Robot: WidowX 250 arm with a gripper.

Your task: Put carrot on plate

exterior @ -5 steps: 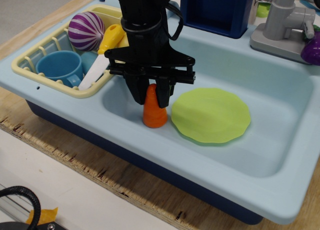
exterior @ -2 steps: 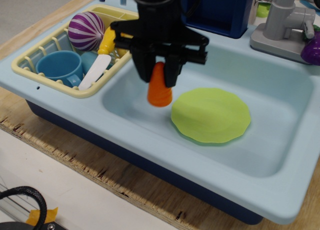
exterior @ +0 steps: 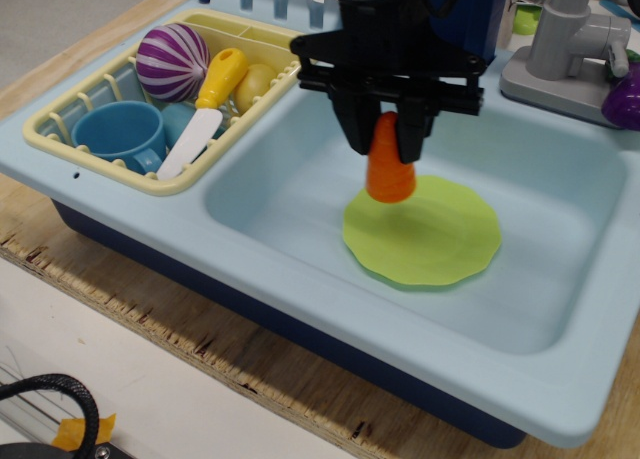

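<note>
Seemingly aloft, carrot [exterior: 390, 171] (unlabelled) overlaps plate [exterior: 430, 239].

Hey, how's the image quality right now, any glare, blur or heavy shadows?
In observation.image: soft even light, no hard shadows; mild sheen on the glossy orange plastic toy carrot held by the black end effector; the flat lime-green plastic plate and pale blue sink rim look sharp; slight motion blur on the end effector and carrot.
</note>
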